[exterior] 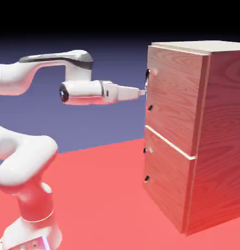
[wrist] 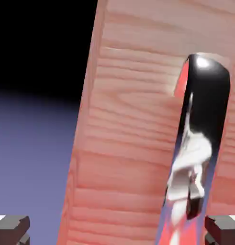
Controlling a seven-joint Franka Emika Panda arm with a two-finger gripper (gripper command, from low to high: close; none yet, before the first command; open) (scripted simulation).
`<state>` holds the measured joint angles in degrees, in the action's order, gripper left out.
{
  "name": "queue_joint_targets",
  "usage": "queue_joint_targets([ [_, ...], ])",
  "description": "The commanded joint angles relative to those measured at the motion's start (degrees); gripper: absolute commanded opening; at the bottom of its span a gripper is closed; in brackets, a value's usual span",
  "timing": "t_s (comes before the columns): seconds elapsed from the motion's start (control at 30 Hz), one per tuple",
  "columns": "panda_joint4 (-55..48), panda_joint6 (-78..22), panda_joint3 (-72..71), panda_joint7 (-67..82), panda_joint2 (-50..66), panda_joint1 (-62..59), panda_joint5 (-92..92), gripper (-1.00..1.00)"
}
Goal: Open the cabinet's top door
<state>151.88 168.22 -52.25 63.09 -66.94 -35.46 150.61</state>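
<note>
Right now the gripper (exterior: 142, 92) is at the handle (wrist: 198, 119) of the top door (exterior: 174, 93), its jaws spread wide and nothing gripped. The cabinet (exterior: 224, 132) stands over on the exterior view's right, upright on the red surface (exterior: 102, 195), with that door shut above the lower door (exterior: 166, 178).

In the hand view, the handle runs down between the two fingertips, but it sits much nearer the right one than the left. To do this well, I'd shift the hand sideways first so the bar is centred, then ease in until the tips straddle it without knocking the wood. After that, close firmly and check the bar is pinched from both sides. The pull should be slow and follow the door's swing, letting the wrist turn along with it; a straight yank could slip off that smooth, shiny metal.
</note>
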Motion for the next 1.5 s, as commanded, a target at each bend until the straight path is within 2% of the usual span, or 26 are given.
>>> queue_joint_targets([
  [0.0,0.47,0.13,0.61,0.29,-0.69,-0.03,2.29,0.00],
  [0.07,0.84,0.24,1.09,0.52,-1.22,-0.05,4.07,0.00],
  [0.27,-5.11,-4.55,-3.57,1.94,3.35,-10.62,6.78,0.00],
  [0.3,-5.11,-4.55,-3.57,1.94,3.35,-10.62,6.78,-1.00],
  [0.5,3.15,-10.92,5.50,1.22,2.34,-0.24,-1.14,-1.00],
  [0.87,17.36,-23.57,28.26,-4.35,-5.30,15.86,-26.32,-1.00],
  [1.2,23.14,-36.30,48.35,-9.82,-11.96,17.75,-51.21,-1.00],
  [1.47,22.51,-49.09,64.96,-10.74,-11.17,14.98,-69.53,-1.00],
])
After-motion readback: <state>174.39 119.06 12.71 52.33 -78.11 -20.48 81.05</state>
